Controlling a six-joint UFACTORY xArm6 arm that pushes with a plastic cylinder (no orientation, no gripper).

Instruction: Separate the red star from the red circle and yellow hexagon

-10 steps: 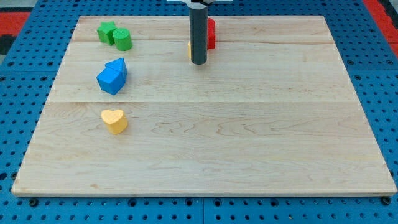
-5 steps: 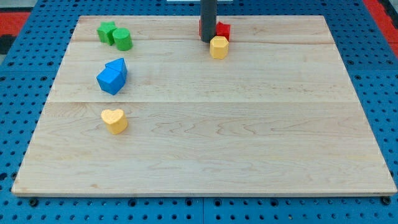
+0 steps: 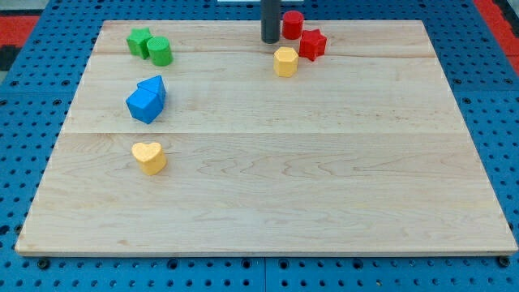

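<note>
The red star (image 3: 312, 44) lies near the view's top, right of centre. The red circle (image 3: 292, 24) stands just up and left of it, at the board's top edge. The yellow hexagon (image 3: 285, 62) lies just left and below the star. The three sit close together. My tip (image 3: 270, 40) is a dark rod that comes down just left of the red circle and above the yellow hexagon, close beside the circle.
A green star (image 3: 139, 40) and a green cylinder (image 3: 160, 51) sit at the top left. Two blue blocks (image 3: 146, 99) lie together at the left. A yellow heart (image 3: 149, 156) lies lower left. The wooden board (image 3: 324, 186) rests on a blue pegboard.
My tip has moved up toward the view's top edge and slightly right. The red circle and red star, partly hidden before, now show to its right, and the star has shifted right.
</note>
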